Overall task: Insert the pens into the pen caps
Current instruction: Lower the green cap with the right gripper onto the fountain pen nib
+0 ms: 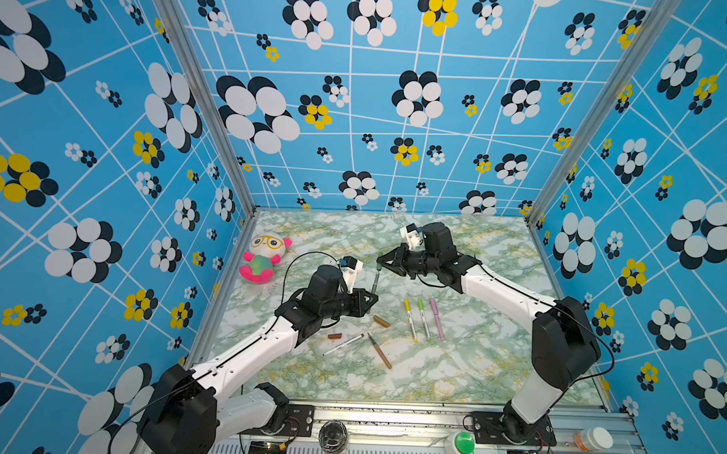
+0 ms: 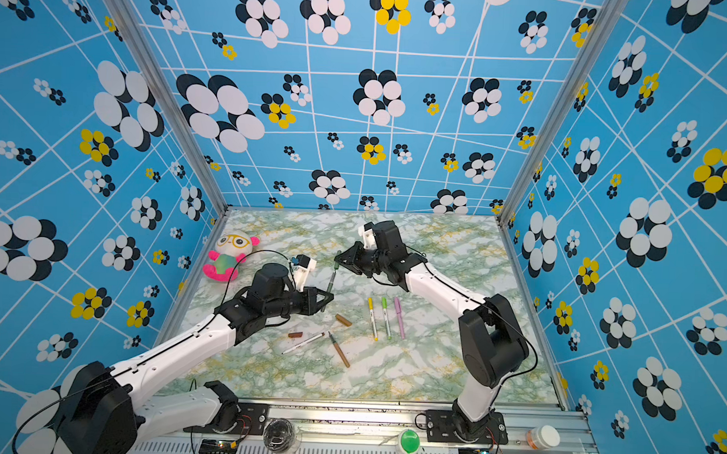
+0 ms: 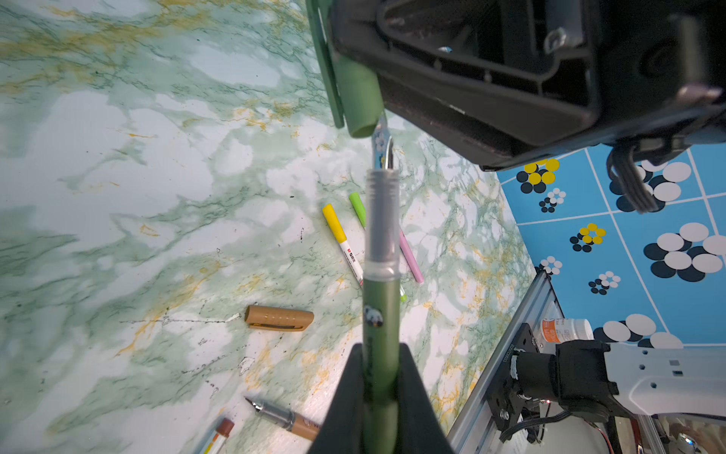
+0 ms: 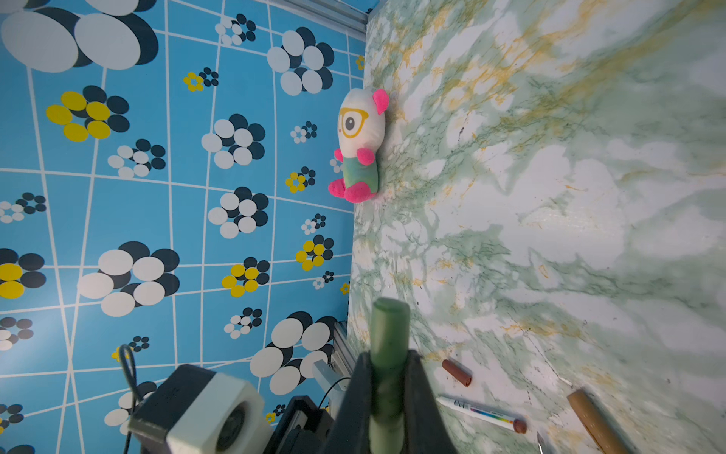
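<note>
**Stock on my counter [image 1: 473, 365], as viewed from the remote station**

1. Left gripper [image 1: 371, 300]: clamped on the dark-green pen [image 1: 375, 281]. The left wrist view shows both fingers pressed against the lower barrel. The clear grip section and bare nib point away, toward the right gripper.
2. Right gripper [image 1: 379, 260]: clamped on the dark-green cap [image 4: 389, 326]. The cap's rounded closed end sticks out past the fingers in the right wrist view.
3. Pen and cap are held in the air over the middle of the counter, between the two arms. The nib sits right at the cap's open mouth. I cannot tell whether it has entered.
4. Yellow pen [image 1: 410, 321], light-green pen [image 1: 424, 319] and pink pen [image 1: 437, 318]: lying side by side to the right of centre, nearly parallel. The yellow and light-green caps are seated on their white barrels. The pink pen is one colour, and I cannot see a seam.
5. Tan cap [image 1: 381, 321]: loose, just left of the yellow pen.
6. Tan pen [image 1: 379, 350]: uncapped with its nib exposed, lying nearer the front than the tan cap.
7. Brown-tipped white pen [image 1: 344, 344]: uncapped, beside the tan pen, their upper ends close together.
8. Brown cap [image 1: 334, 336]: loose, just beside that white pen.
9. Plush toy [image 1: 263, 258]: at the counter's left edge, well apart from the pens.
</note>
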Controlling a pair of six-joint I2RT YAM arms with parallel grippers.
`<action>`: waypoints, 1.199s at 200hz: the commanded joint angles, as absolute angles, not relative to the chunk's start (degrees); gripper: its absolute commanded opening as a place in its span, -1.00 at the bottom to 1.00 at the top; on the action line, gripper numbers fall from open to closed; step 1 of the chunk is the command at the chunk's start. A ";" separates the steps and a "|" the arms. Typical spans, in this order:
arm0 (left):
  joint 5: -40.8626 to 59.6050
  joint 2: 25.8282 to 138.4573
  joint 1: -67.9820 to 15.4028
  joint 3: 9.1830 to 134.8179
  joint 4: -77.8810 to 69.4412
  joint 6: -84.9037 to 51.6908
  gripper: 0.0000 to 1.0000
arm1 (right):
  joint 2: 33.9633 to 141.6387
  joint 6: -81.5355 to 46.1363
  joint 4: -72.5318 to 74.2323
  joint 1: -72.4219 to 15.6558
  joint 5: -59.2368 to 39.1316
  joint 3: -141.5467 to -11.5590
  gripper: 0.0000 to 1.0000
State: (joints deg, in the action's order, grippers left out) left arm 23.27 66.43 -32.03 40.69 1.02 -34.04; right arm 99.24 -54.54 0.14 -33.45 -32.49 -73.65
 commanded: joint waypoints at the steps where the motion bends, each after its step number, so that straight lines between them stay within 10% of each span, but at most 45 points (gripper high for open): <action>1: 22.24 65.65 -32.51 42.19 0.00 -34.42 -1.00 | 96.66 -51.65 -2.01 -34.34 -32.96 -74.92 -1.00; 240: 22.32 65.13 -32.96 41.74 0.09 -34.50 -1.00 | 95.67 -48.21 -5.70 -34.97 -29.71 -76.09 -1.00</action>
